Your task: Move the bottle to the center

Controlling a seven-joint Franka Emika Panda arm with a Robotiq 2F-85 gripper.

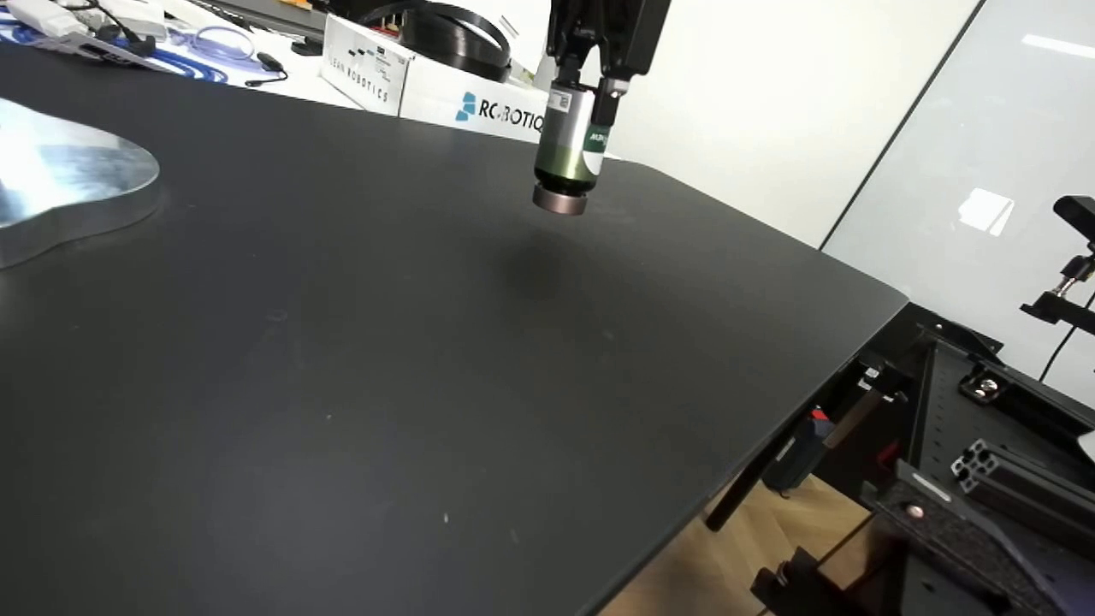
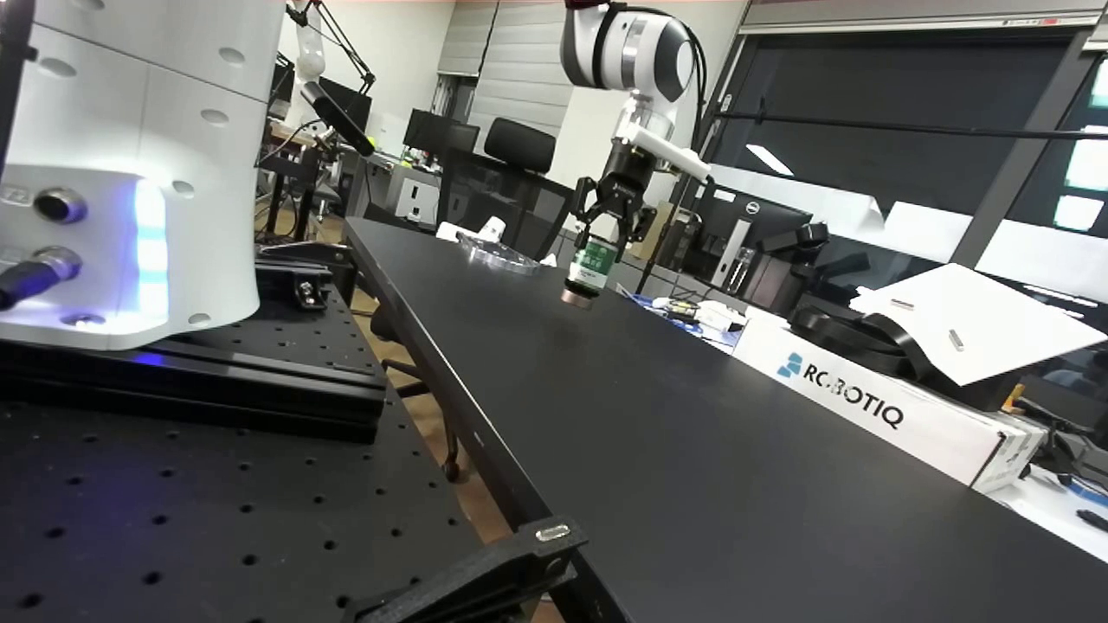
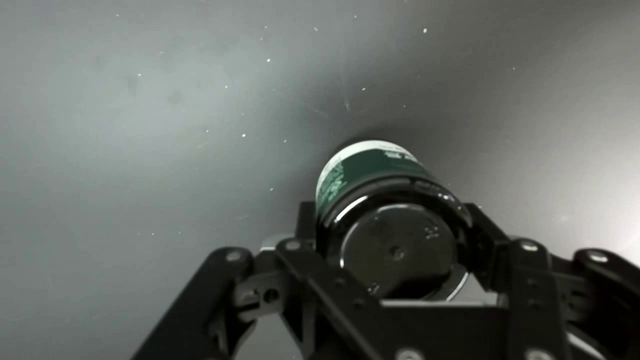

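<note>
The bottle (image 1: 565, 154) hangs upside down in my gripper (image 1: 590, 92), with its brownish cap at the bottom. Its green label with white lettering and silvery band also show in an exterior view (image 2: 592, 262). A faint shadow lies under it and a gap separates the cap from the black tabletop (image 1: 385, 359). In the wrist view the dark base of the bottle (image 3: 397, 245) faces the camera, and the fingers of my gripper (image 3: 394, 225) press on both its sides. The middle of the tabletop (image 2: 658, 433) is plain and unmarked; the bottle is toward one end of the table in an exterior view.
A flat silver plate (image 1: 81, 167) lies on the tabletop; it also shows beyond the bottle in an exterior view (image 2: 500, 257). A white Robotiq box (image 1: 462, 98) stands along the table's long edge, with cables (image 1: 214, 47) beside it. The robot base (image 2: 130, 173) stands across the opposite edge.
</note>
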